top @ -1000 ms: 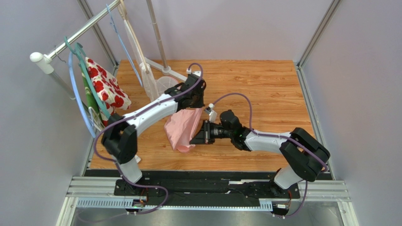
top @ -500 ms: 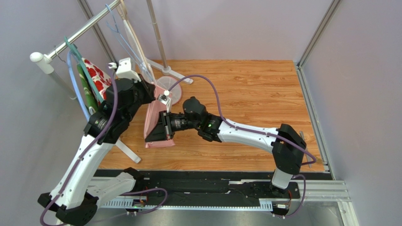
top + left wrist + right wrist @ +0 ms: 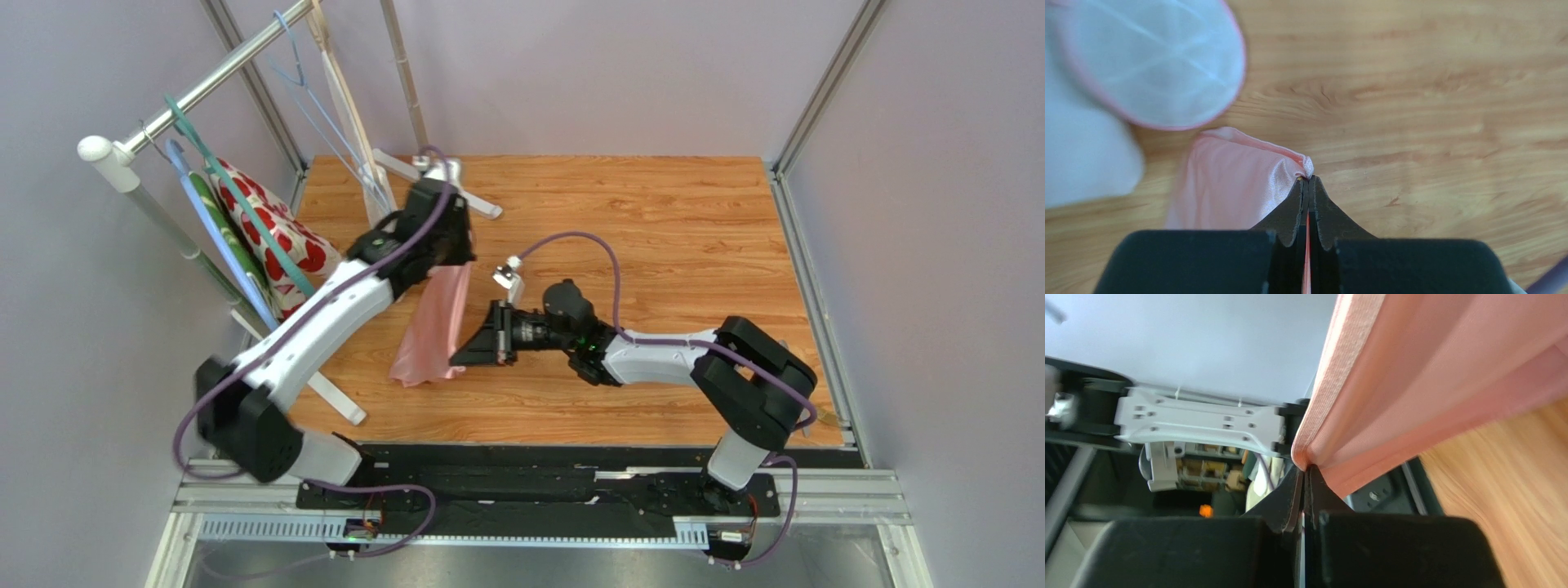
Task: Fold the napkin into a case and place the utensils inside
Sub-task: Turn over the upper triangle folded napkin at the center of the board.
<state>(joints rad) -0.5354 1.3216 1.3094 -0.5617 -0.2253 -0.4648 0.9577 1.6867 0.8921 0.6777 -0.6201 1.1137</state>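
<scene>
The pink napkin (image 3: 432, 321) hangs in the air over the wooden table, stretched into a long narrow drape. My left gripper (image 3: 449, 254) is shut on its top corner; the left wrist view shows the cloth (image 3: 1229, 177) pinched at the fingertips of that gripper (image 3: 1309, 179). My right gripper (image 3: 470, 352) is shut on the napkin's lower right edge; the right wrist view shows a folded hem (image 3: 1425, 386) pinched between the jaws of that gripper (image 3: 1306, 470). Utensils are partly visible at the table's right edge, behind the right arm. The cloth is not folded into a case.
A clothes rack (image 3: 184, 104) with hangers stands at the left, carrying the white cloth with red flowers (image 3: 280, 230) and the green cloth (image 3: 211, 211). Its white foot (image 3: 325, 395) lies on the table (image 3: 687, 221). A round white mesh (image 3: 1161, 61) lies under the left gripper.
Both grippers kept hold of the napkin. The left arm swung left and back toward the rack; the right gripper moved left. The napkin now hangs longer and narrower, left of centre.
</scene>
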